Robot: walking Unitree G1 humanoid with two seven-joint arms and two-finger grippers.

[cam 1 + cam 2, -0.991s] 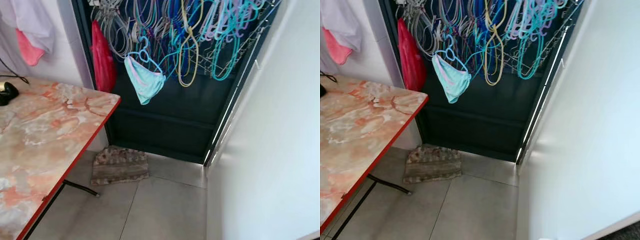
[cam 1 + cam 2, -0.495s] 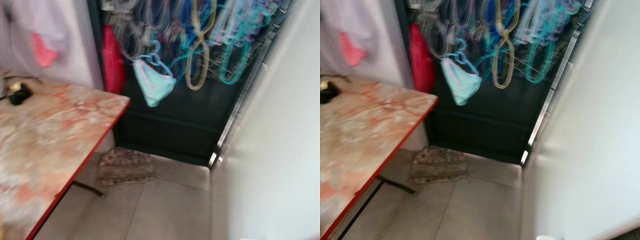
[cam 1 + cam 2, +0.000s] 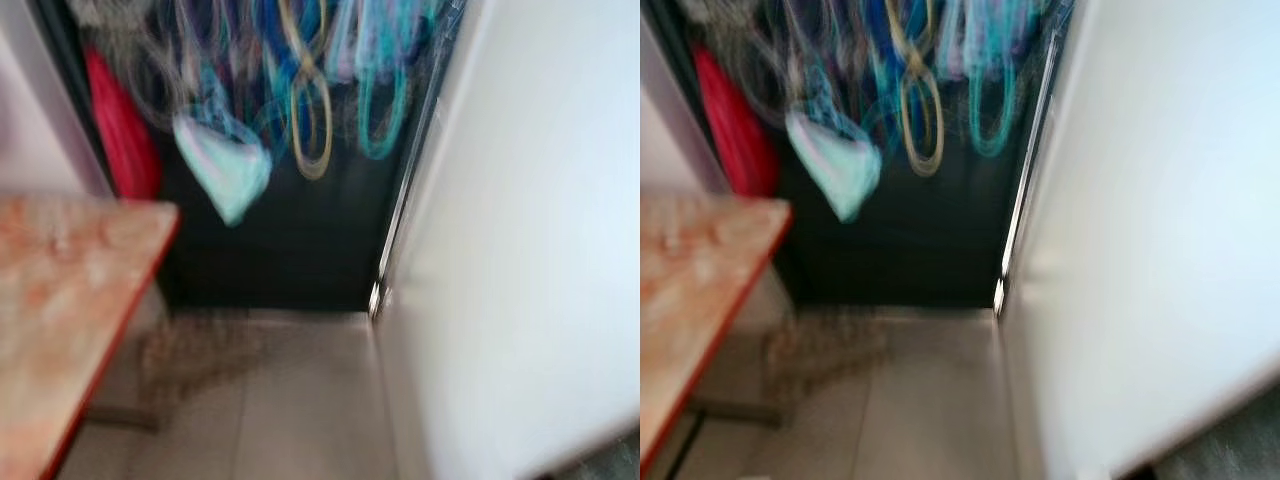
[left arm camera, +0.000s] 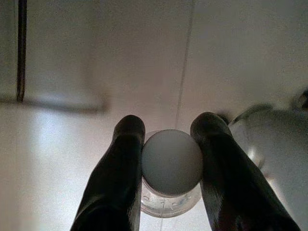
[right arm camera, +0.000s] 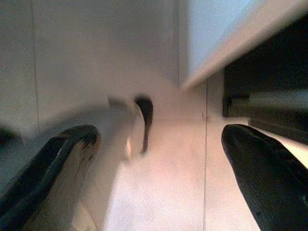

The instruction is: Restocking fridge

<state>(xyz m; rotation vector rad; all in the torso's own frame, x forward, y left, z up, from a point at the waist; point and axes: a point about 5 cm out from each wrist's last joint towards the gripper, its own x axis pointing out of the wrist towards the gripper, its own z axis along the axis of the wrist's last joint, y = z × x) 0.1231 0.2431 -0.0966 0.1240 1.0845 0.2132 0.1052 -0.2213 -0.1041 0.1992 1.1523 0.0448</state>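
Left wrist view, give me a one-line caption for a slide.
Left gripper with its two black fingers shut on a clear bottle with a white cap, above the tiled floor.

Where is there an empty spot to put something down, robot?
The bare floor tiles between the marble table and the white wall look free. The visible table top looks bare too, though blurred. Up high it is crowded: hangers and hanging cloth fill the dark doorway.

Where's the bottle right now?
In the left wrist view, the bottle is clamped between the left gripper fingers, white cap toward the camera, hanging over the tiled floor.
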